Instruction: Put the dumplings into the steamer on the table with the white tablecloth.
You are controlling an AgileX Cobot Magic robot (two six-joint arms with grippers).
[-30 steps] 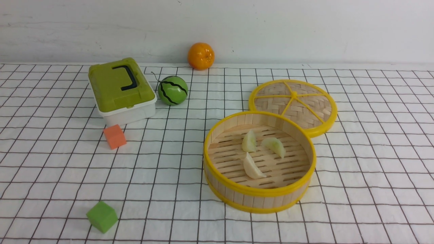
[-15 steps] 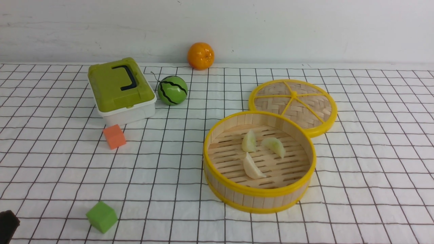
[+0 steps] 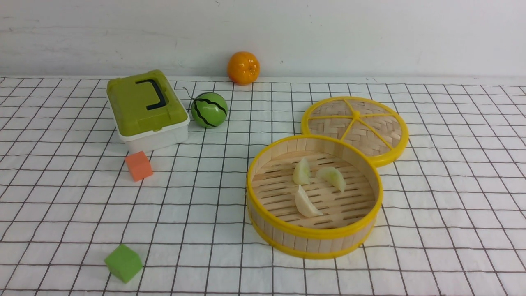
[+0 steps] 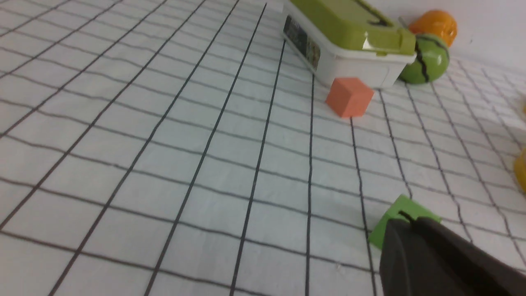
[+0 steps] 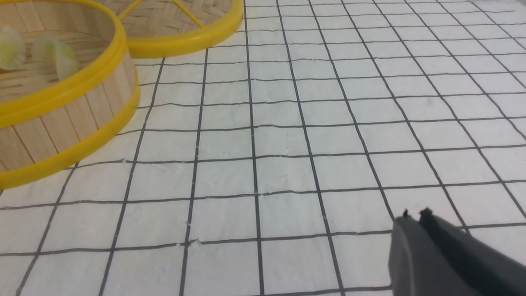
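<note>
Three pale dumplings (image 3: 302, 171) (image 3: 333, 177) (image 3: 306, 202) lie on the slatted floor of the round bamboo steamer (image 3: 314, 236) with yellow rims, right of centre on the white grid tablecloth (image 3: 205, 197). Two of them show in the right wrist view (image 5: 55, 55) inside the steamer (image 5: 61, 119). Neither gripper shows in the front view. My left gripper (image 4: 411, 218) is shut and empty, its tips in front of the green cube (image 4: 390, 218). My right gripper (image 5: 415, 213) is shut and empty above bare cloth, well apart from the steamer.
The flat woven lid (image 3: 355, 127) lies behind the steamer, touching it. A green-lidded white box (image 3: 146, 109), a toy watermelon (image 3: 209, 109) and an orange (image 3: 243, 68) stand at the back left. An orange cube (image 3: 139, 165) and the green cube (image 3: 123, 262) lie on the left.
A dark piece of the left gripper showed at the front view's lower left corner half a second ago and is now out of that view. The dumplings and steamer have not moved.
</note>
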